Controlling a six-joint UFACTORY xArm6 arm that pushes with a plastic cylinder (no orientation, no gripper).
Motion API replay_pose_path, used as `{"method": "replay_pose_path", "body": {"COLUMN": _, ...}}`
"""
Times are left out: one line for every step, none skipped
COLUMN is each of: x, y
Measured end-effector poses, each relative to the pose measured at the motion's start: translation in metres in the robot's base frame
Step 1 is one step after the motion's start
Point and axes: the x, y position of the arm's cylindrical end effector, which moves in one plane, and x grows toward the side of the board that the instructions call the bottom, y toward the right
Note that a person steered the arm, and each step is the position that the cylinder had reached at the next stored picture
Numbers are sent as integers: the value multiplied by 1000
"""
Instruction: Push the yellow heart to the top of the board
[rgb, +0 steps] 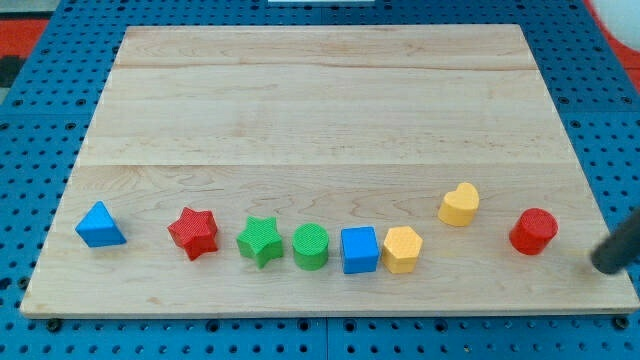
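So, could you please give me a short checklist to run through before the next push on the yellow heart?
1. My tip in view: ok, at the view's right edge.
2. Tip below the yellow heart, ready to push it up: not ok, it sits far to the heart's right.
3. Tip clear of the red cylinder: ok, a gap shows.
4. Board above the heart free of blocks: ok.
5. Heart apart from the yellow hexagon: ok, not touching.

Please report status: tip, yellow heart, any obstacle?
My tip low at view's right, beyond red cylinder. Yellow heart untouched, near bottom. Nothing above it.
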Motion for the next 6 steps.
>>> {"method": "replay_pose_path", "body": {"x": -49, "y": -86}}
{"method": "replay_pose_path", "body": {"x": -61, "y": -109}}
{"method": "replay_pose_path", "body": {"x": -29, "y": -47}}
{"method": "replay_pose_path", "body": {"x": 8, "y": -73}}
{"method": "replay_pose_path", "body": {"x": 58, "y": -78}}
{"method": "replay_pose_path", "body": {"x": 44, "y": -132}}
